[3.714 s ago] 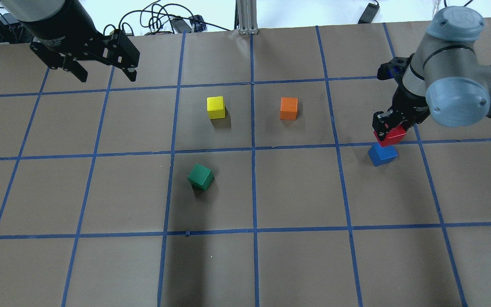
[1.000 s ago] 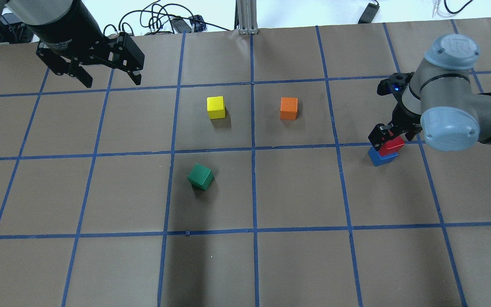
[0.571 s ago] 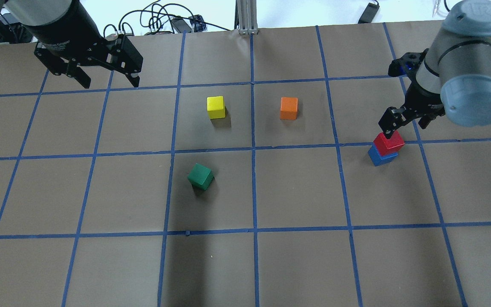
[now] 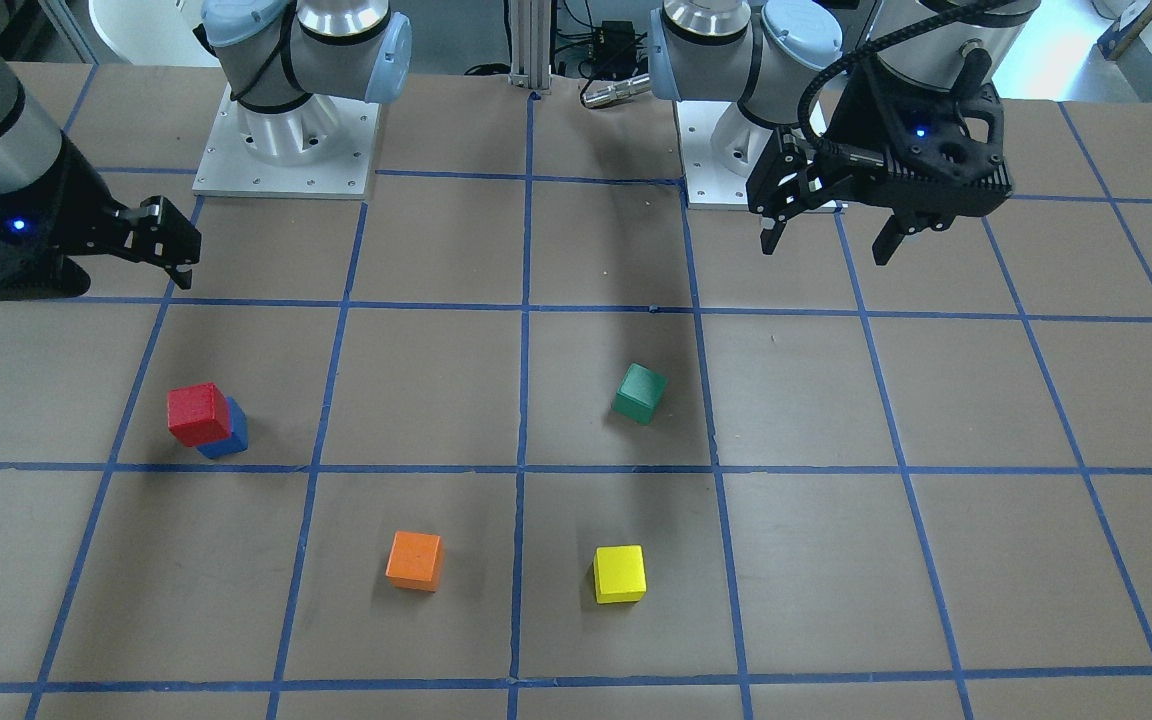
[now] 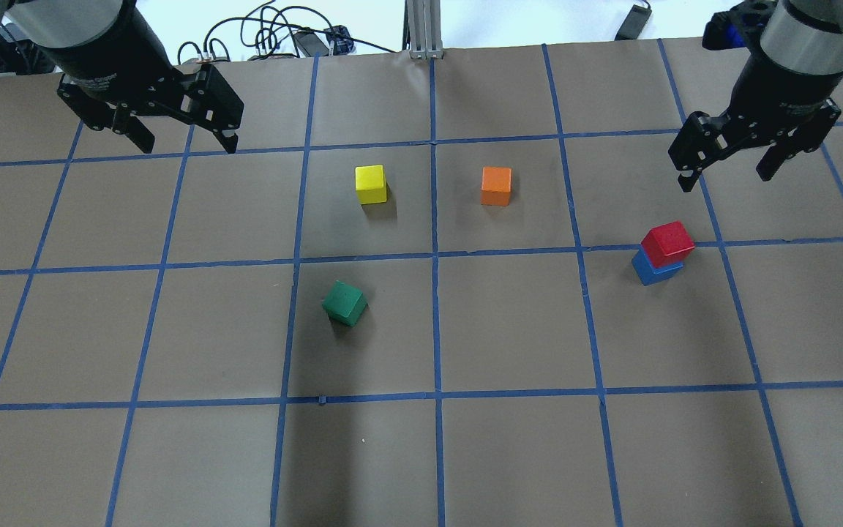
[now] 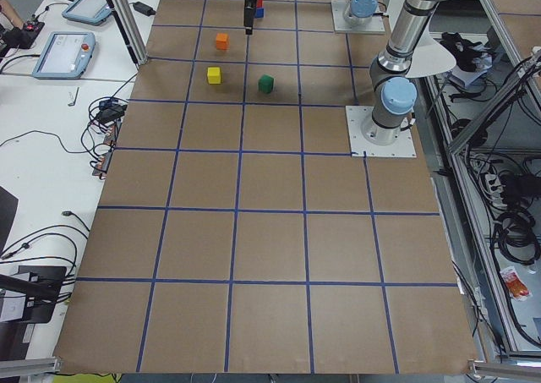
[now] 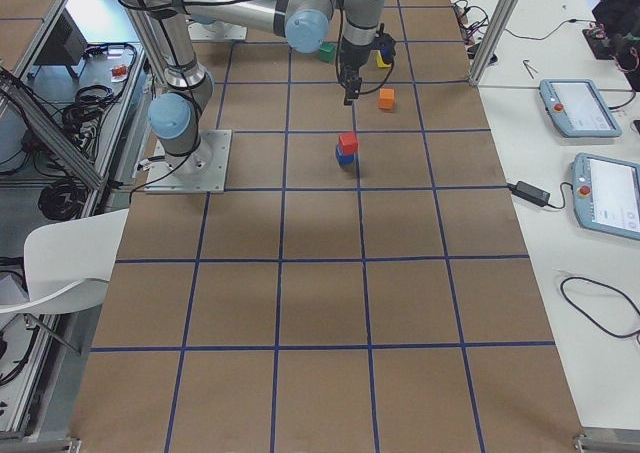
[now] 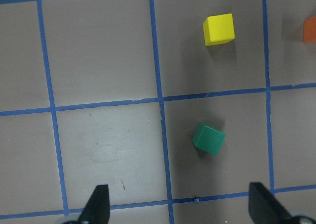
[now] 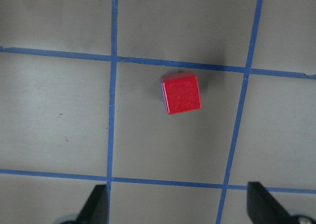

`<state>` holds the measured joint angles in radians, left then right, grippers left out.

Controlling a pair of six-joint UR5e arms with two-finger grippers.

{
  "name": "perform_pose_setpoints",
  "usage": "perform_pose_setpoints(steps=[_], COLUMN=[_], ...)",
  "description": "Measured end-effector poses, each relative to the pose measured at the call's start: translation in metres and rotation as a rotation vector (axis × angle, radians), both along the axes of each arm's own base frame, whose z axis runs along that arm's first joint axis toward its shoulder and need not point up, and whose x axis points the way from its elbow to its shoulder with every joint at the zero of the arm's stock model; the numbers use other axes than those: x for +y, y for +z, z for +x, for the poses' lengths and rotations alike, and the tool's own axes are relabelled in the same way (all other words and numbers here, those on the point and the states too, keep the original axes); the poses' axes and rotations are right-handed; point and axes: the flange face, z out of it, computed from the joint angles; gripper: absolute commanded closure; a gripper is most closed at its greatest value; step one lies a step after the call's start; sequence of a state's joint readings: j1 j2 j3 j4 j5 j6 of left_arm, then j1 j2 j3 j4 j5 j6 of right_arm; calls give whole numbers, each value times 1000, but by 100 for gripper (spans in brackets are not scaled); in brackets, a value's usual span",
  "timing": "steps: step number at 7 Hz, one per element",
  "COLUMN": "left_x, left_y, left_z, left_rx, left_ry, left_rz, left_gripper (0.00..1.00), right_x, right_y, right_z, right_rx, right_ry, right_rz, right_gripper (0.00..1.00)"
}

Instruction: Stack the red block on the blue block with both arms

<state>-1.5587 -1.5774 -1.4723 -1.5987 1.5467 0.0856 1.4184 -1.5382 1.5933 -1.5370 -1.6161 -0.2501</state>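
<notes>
On the brown paper-covered surface [image 5: 516,329] ruled with blue tape lines [image 5: 436,256], nearest the robot in the overhead view, a small green matte cube [image 5: 344,303] is seen, turned at an angle to the grid. Further out and to the right, the small red matte cube [image 5: 667,243] is set on top of the small blue matte cube [image 5: 656,269], slightly offset so that blue faces show beneath it (the pair stands apart from both hands). Beyond, a small yellow cube [image 5: 370,184] and a small orange cube [image 5: 495,186] are placed well apart, one on either side of a tape line. Farthest in that view, the black two-finger left hand [image 5: 187,144] is held spread wide and empty above the surface. The black two-finger right hand [image 5: 726,178] is likewise spread wide and empty, high above the stack.
</notes>
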Motion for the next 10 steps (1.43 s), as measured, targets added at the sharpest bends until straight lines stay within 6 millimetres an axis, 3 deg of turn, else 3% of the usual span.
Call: perform_pose_setpoints(steps=[5, 10], left_x=[0, -1], left_y=[0, 1], left_z=[0, 1], left_rx=[2, 2], left_ry=[1, 3], left_rz=[-3, -5], left_gripper=[0, 0], right_x=[17, 30], right_y=[9, 12], right_z=[72, 83], right_rx=[6, 8], right_ry=[-18, 4], right_rz=[-14, -17], right_gripper=[0, 0])
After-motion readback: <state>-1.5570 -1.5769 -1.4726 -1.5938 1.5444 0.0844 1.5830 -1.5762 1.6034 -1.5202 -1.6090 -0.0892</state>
